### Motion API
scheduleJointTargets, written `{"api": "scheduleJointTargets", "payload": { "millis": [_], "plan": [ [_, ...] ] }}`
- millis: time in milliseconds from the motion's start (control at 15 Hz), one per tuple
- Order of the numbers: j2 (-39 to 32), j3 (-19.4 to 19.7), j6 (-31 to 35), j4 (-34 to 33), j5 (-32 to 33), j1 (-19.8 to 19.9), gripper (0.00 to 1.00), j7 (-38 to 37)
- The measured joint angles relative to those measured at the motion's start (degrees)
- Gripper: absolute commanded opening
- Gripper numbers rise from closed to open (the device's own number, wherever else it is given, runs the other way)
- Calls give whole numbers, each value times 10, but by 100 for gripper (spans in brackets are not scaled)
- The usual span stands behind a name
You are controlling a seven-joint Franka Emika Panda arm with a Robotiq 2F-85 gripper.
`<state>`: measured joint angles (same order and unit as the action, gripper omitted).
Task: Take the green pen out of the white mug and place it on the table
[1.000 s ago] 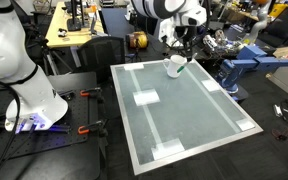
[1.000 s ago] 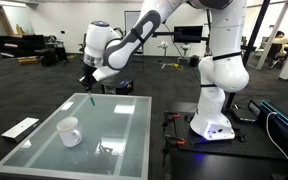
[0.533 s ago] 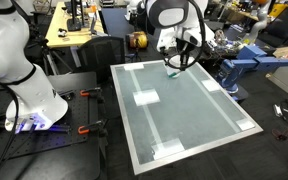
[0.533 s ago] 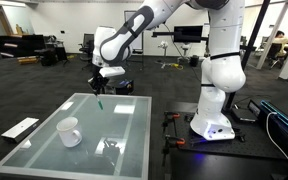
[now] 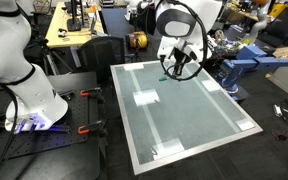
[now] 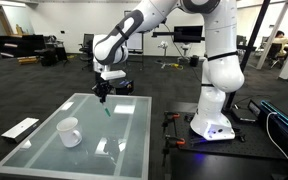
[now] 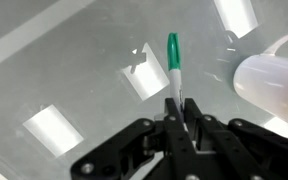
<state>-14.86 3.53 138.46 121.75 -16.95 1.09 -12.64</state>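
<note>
While poised over the table [image 7: 79,45] for set-down, clamps the green pen [image 7: 173,58] mid-frame in the closed gripper [image 7: 180,108], left of the white mug [image 7: 274,82].

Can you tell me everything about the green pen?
The green pen is a thin stick with a bright green cap end and a pale grey barrel, probably plastic. The gripper pinches its barrel between shut jaws, so it hangs in the air above the glossy table, outside the white mug and touching nothing else.
</note>
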Motion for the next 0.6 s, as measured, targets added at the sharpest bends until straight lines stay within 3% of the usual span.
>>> {"api": "scheduleJointTargets", "payload": {
  "millis": [600],
  "plan": [
    [-115,-1,-104,-107,-4,14,3,0]
  ]
}}
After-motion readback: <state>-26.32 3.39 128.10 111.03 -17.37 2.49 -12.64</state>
